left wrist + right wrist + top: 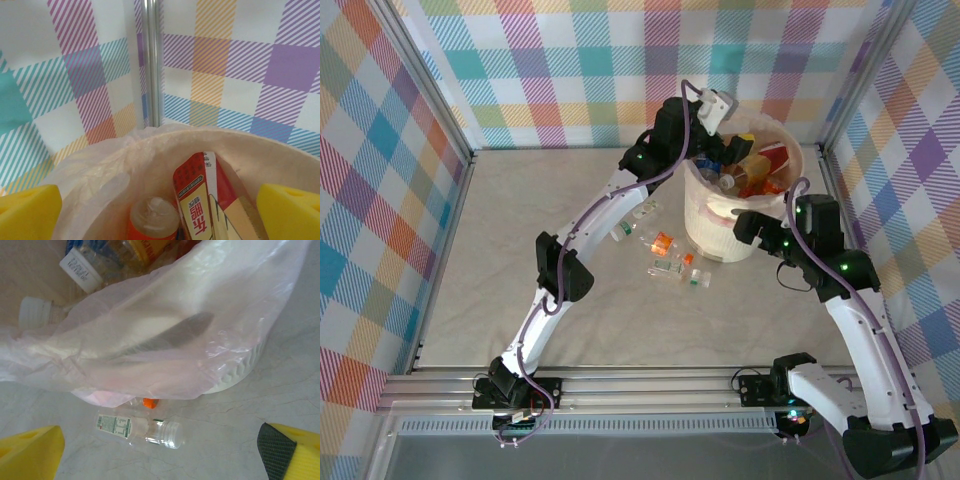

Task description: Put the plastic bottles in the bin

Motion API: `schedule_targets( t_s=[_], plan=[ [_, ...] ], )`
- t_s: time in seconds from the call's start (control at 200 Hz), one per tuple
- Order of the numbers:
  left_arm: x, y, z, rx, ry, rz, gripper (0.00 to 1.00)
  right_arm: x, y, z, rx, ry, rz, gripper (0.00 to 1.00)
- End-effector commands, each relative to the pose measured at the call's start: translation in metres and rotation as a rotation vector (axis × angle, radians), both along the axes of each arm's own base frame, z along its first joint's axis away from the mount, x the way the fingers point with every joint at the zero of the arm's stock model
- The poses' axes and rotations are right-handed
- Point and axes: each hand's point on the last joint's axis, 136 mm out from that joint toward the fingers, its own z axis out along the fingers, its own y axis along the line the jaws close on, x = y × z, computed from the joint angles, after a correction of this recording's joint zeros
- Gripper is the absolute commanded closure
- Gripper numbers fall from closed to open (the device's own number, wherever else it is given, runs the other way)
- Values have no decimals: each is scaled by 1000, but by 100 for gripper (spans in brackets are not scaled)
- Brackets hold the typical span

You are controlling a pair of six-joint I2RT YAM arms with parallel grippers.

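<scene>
Listing, top view: bin (pixel 712 238), lg round cream-pink bucket w/ thin liner over rim, upright on table (pixel 520 310), approx 1 o'clk from table centre. Contents: heap of crushed plastic bottles (pixel 752 172), red, orange and yellow labels showing.

Loose bottles lie on table at 8 o'clk of bin, near its base, incl. orange-label bottle (pixel 663 241) and green-cap bottle (pixel 698 281).

Left wrist view: red carton (pixel 197 197) stands tilted against inner wall. Orange bottle (pixel 152 215) w/ clear end up sits just beside it at 9 o'clk. Liner (pixel 100 170) is crumpled at 10 o'clk.

Right wrist view: white-label bottle (pixel 131 426) lies on its side on table, clear cap toward 3 o'clk. Orange cap (pixel 150 402) at its 12 o'clk is partly under liner overhang.

Left gripper (pixel 160 212) is over bin mouth at rim's 11 o'clk. Yellow fingers (pixel 30 212) are spread wide, nothing btwn them.

Right gripper (pixel 160 452) is high, just beside bin wall at 5 o'clk. Fingers are spread wide, holding nothing.

Surround: plaid panels (pixel 570 70) on three sides.
</scene>
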Motion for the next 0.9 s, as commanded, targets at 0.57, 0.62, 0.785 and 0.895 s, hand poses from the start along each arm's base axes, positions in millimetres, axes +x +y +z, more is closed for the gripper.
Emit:
schedule_targets(
  t_s=[0.57,0.62,0.785,0.895],
  plan=[
    [-84,193,84,-149,-63,542,0,-26,115,-30,-308,17,511,0],
    [-91,217,74,-162,-50,609,0,-26,126,-38,-332,36,549,0],
    [-106,292,19,-142,44,840,0,-29,158,-66,-404,92,663,0],
    [-115,346,-16,-158,132,1016,0,-27,169,-87,-462,130,701,0]
  ],
)
